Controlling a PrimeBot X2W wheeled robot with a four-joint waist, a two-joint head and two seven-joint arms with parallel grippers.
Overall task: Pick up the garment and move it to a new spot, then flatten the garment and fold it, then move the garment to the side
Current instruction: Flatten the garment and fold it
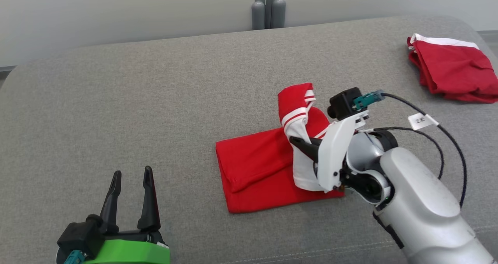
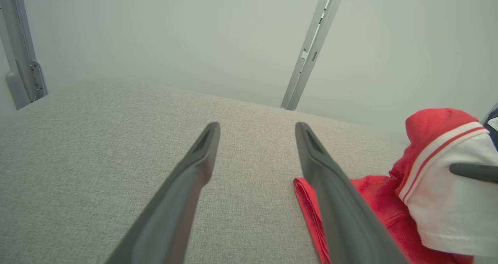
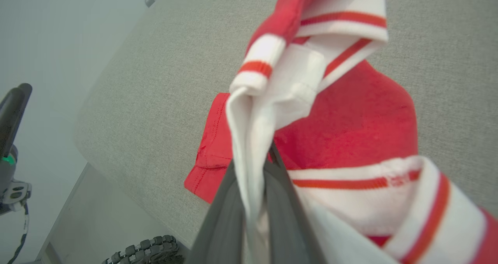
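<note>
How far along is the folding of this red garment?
Done: the red garment lies partly folded on the grey cushion. In hand: the right gripper, shut on its white striped end, holds it raised; the left gripper is open, apart. Remaining: finish folding, move it aside.

The left wrist (image 1: 128, 252) sits low, jaws wide apart; the right forearm (image 1: 424, 213) reaches inward, jaws clamped shut.

A grey fabric-covered pad (image 1: 155, 100) carries two things. A red garment (image 1: 256, 174) lies folded near its middle, right part raised; another red-and-white cloth (image 1: 453, 67) lies at the far right.
</note>
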